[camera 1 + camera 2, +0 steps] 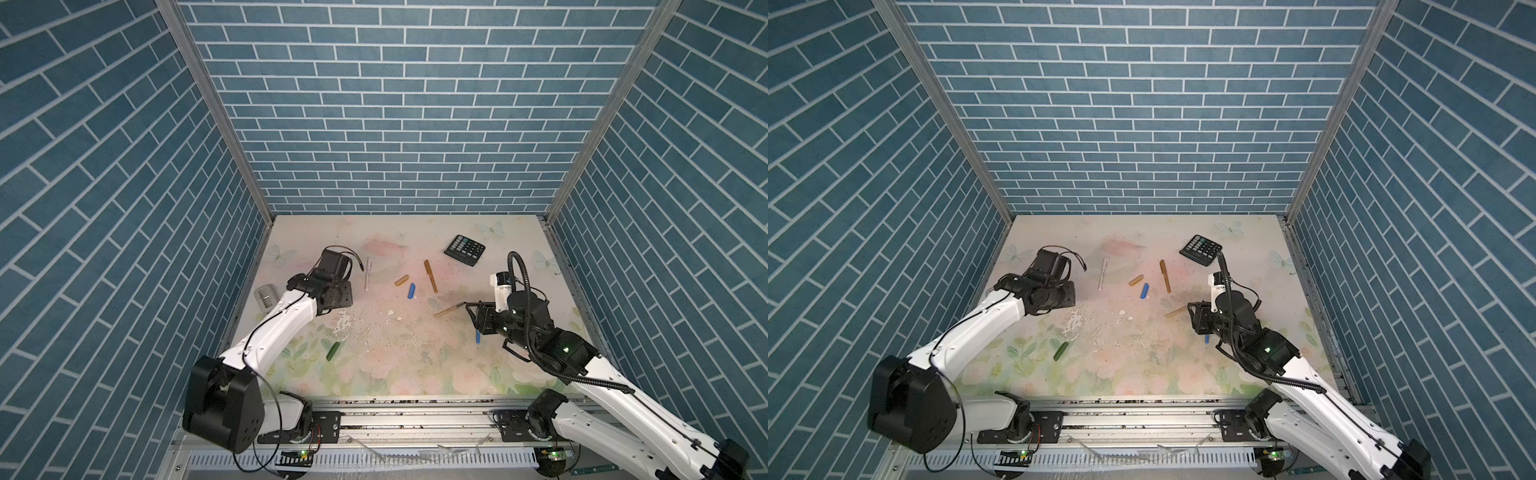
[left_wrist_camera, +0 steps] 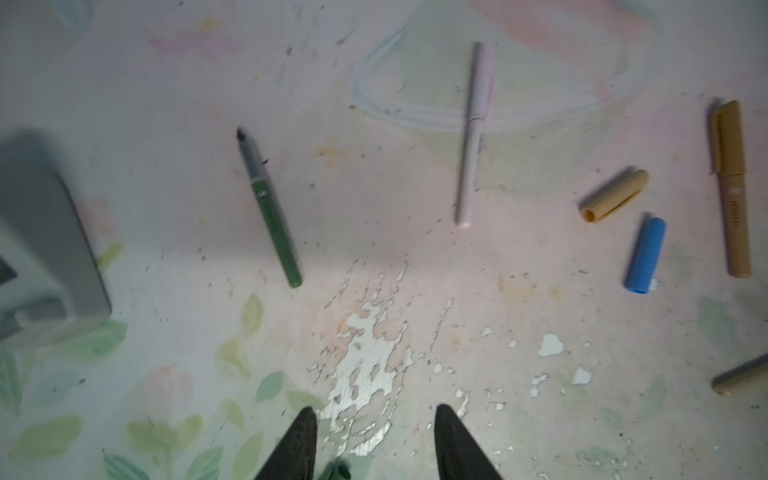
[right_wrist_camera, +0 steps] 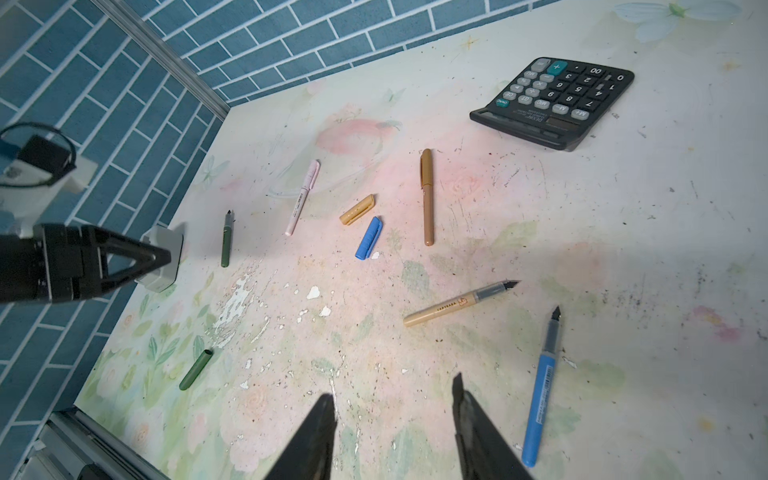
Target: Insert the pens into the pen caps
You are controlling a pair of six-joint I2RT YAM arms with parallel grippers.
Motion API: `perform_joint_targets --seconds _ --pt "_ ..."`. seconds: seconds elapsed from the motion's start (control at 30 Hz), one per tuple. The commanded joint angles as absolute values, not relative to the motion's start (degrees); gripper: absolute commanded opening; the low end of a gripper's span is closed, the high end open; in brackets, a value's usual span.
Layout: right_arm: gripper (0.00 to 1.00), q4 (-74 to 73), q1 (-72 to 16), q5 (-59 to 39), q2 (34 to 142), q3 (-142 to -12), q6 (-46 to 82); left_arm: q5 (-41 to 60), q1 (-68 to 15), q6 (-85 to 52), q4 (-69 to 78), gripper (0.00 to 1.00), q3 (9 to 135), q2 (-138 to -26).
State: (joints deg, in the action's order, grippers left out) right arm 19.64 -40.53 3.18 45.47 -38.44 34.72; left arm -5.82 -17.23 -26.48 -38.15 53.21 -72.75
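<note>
A floral table (image 3: 623, 249) inside blue brick walls (image 3: 291, 33) is strewn with pens (image 3: 461, 303) and caps (image 3: 369, 239). The left fingers (image 2: 299, 444) and right fingers (image 3: 316, 436) are spread, empty. The green cap (image 3: 195, 370) could be rolled away if nudged off-centre.

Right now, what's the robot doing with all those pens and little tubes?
Its job is pushing pens into their caps. The pink pen and brown pen are already capped. The green pen, tan pen and blue pen lie bare, with the green cap, tan cap and blue cap loose. The left hand and right hand are open, holding nothing.
</note>
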Motion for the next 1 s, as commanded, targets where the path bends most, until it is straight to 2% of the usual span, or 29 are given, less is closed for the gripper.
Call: perform_joint_targets --seconds 0.0,0.1,0.2,0.4,0.83,0.97 --pt "0.48 16.0 -40.4 0.7 47.8 -38.5 34.8 -5.5 -11.3 -31.3 -33.6 0.49 49.0 -71.2" --pt "0.48 14.7 -40.4 -0.9 49.6 -38.9 34.8 -5.3 -9.0 -31.7 -32.1 0.48 49.6 -75.3" --pt "0.47 14.0 -40.4 -1.7 49.9 -38.6 35.4 -2.2 -7.6 -31.9 -31.1 0.40 52.8 -82.4" --pt "0.46 14.3 -40.4 -1.6 47.2 -36.8 36.2 -5.1 -6.8 -31.1 -32.1 0.40 57.8 -92.3" --pt "0.45 14.0 -40.3 -2.5 45.7 -35.1 37.3 -3.8 -4.4 -27.1 -32.0 0.30 63.8 -103.7" --pt "0.45 13.6 -40.3 -2.5 45.7 -34.9 37.4 -4.8 -4.2 -27.1 -31.9 0.20 63.4 -104.1"
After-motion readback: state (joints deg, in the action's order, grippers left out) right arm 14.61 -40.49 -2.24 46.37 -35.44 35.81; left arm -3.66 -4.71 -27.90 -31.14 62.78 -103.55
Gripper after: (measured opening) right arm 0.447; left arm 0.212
